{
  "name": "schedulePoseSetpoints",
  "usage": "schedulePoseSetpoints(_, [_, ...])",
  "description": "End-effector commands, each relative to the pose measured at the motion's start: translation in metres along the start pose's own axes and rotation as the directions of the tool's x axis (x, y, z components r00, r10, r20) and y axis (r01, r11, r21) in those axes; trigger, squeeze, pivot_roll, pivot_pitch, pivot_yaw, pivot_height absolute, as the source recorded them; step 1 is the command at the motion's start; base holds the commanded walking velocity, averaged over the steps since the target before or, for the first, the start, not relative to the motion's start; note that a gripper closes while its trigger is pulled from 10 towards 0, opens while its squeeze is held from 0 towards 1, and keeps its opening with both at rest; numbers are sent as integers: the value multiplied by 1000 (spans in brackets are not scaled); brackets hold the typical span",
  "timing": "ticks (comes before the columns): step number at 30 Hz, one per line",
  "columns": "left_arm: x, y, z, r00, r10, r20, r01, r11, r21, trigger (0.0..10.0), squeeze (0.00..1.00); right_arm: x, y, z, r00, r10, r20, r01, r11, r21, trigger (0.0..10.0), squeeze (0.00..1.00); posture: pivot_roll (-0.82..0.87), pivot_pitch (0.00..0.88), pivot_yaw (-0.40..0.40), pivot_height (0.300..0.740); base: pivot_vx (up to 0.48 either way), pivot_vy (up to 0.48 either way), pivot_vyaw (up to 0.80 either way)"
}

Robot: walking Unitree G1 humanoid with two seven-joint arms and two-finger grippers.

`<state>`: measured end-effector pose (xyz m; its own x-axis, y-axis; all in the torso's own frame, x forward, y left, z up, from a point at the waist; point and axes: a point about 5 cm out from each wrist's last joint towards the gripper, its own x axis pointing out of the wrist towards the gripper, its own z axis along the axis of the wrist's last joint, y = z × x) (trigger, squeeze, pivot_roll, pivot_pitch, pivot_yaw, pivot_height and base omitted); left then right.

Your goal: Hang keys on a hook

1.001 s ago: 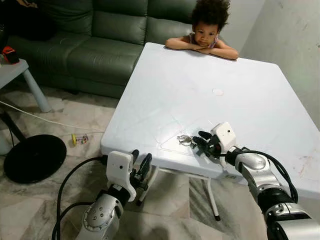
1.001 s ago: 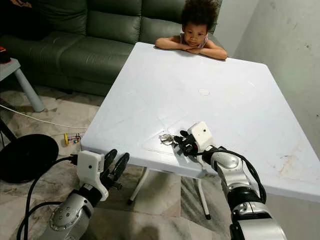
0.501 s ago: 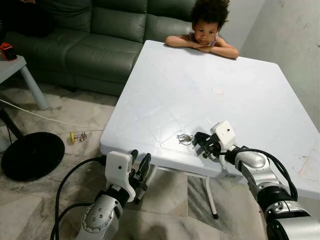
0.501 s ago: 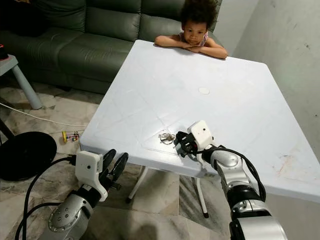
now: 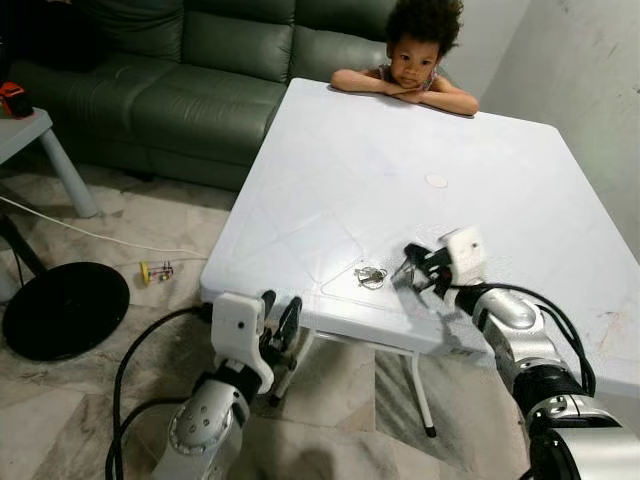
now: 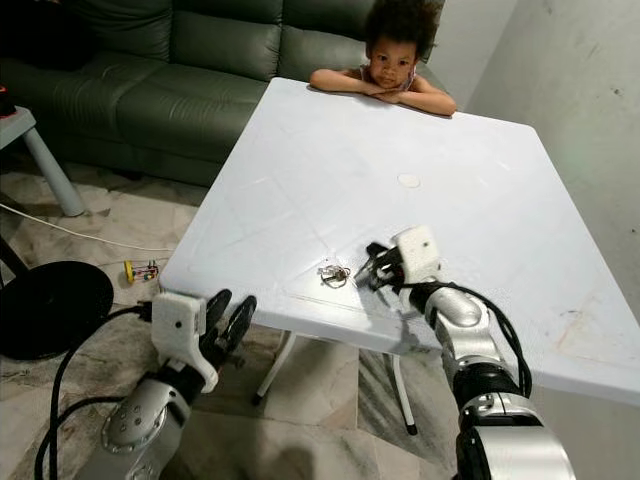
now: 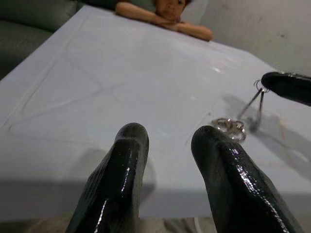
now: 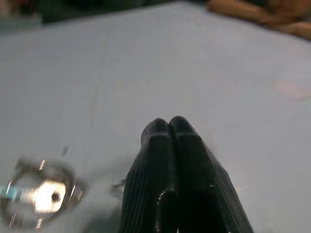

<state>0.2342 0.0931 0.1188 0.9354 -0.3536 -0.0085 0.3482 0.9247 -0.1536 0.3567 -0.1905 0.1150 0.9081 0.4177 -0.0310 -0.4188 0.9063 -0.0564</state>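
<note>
The green sofa point(image 5: 200, 70) stands at 11 o'clock, behind the white table point(image 5: 360, 150). A person point(image 5: 415, 60) leans on the table's far edge at 12 o'clock. My right hand point(image 5: 410, 268) is clenched on a thin part of the keys point(image 5: 371, 275), just above the table near its front edge; the ring lies at 9 o'clock of it. My left hand point(image 7: 167, 145) is released, just off the table's near edge and a little above its top.
</note>
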Motion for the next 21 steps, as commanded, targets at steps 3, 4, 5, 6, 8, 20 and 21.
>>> schedulePoseSetpoints(3, [13, 0, 1, 999, 34, -2, -34, 999, -3, 10000, 0, -1, -7, 21, 986, -92, 139, 79, 992, 93, 0, 0, 182, 72, -134, 740, 0, 0, 0])
schedulePoseSetpoints(4, [15, 0, 2, 999, 35, 1, -35, 999, -4, 10000, 0, -1, -7, 23, 982, -104, 156, 88, 990, 106, 0, 0, 182, 72, -134, 740, 0, 0, 0])
schedulePoseSetpoints(5, [18, -1, 3, 999, 36, 7, -36, 999, -7, 10000, 0, -1, -7, 25, 978, -117, 172, 96, 987, 127, 0, 0, 176, 67, -132, 740, 0, 0, 0])
schedulePoseSetpoints(6, [24, 0, 6, 999, 42, 17, -42, 999, -11, 10000, 0, -2, -7, 28, 970, -146, 193, 113, 979, 170, 0, 0, 172, 59, -130, 740, 0, 0, 0])
schedulePoseSetpoints(8, [32, 3, 11, 998, 63, 32, -62, 998, -9, 10000, 0, -4, -5, 33, 961, -165, 223, 120, 972, 204, 0, 0, 167, 50, -126, 740, 0, 0, 0])
schedulePoseSetpoints(20, [65, 30, 36, 980, 168, 103, -170, 985, 4, 10000, 0, -27, 10, 50, 922, -237, 306, 177, 961, 212, 10000, 0, 126, 0, -112, 740, 0, 0, 0])
schedulePoseSetpoints(21, [65, 35, 41, 978, 164, 130, -166, 986, 4, 10000, 0, -34, 13, 50, 917, -245, 315, 197, 964, 176, 10000, 0, 122, 0, -110, 740, 0, 0, 0])
